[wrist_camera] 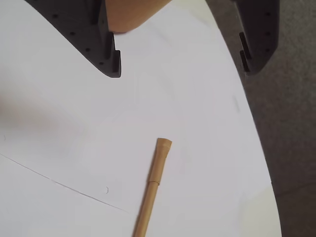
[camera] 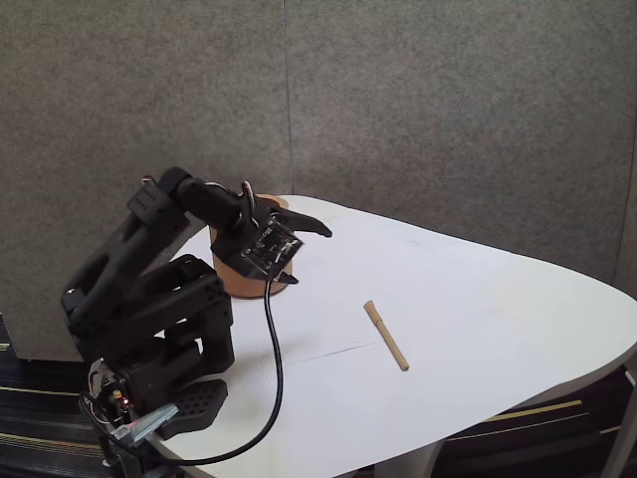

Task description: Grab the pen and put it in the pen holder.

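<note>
Black gripper (wrist_camera: 181, 69) fingers sit closest to the wrist camera, 1 finger (wrist_camera: 98, 42) coming down from the top left of that view and the other (wrist_camera: 256, 39) from the top right, with a wide stretch of bare table between them, so the jaws stand well apart and hold nothing. Between the 2 fingers, at the top edge, a slice of the tan-brown pen holder (wrist_camera: 131, 15) shows just beside the left finger. Lower in the wrist view, the pen (wrist_camera: 154, 187) lies flat on the white table (wrist_camera: 64, 123), its wider capped end pointing up toward the gripper and its thinner end running off the bottom edge. It is clear of both fingers.

Seen from the fixed view, the arm (camera: 149, 299) is folded at the near left corner of the table (camera: 478, 299), with a black cable (camera: 274, 368) looping from the wrist down to its base. Its gripper (camera: 309, 254) hangs above the tabletop right in front of the pen holder (camera: 234, 279), hiding much of the cup, which stands upright at the far left of the table. The pen (camera: 385, 336) lies alone near the middle of the table, to the right of the gripper and holder and well apart from both, slanting from far left to near right
</note>
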Robot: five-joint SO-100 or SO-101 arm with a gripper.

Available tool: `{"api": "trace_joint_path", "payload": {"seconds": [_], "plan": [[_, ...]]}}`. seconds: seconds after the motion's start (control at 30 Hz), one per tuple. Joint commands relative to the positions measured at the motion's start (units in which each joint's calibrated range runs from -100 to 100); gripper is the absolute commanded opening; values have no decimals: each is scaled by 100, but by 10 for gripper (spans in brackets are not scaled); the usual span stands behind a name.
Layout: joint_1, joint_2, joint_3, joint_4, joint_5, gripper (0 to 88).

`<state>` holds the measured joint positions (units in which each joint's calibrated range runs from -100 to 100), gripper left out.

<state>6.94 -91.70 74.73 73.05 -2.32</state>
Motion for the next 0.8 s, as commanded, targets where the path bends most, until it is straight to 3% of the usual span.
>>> {"api": "trace_joint_path", "payload": {"seconds": [0.0, 0.47, 0.77], "plan": [[45, 537, -830, -59, -18, 346], [902, 6385, -4630, -68, -23, 346], [1063, 8133, -5262, -68, -23, 346]]}}
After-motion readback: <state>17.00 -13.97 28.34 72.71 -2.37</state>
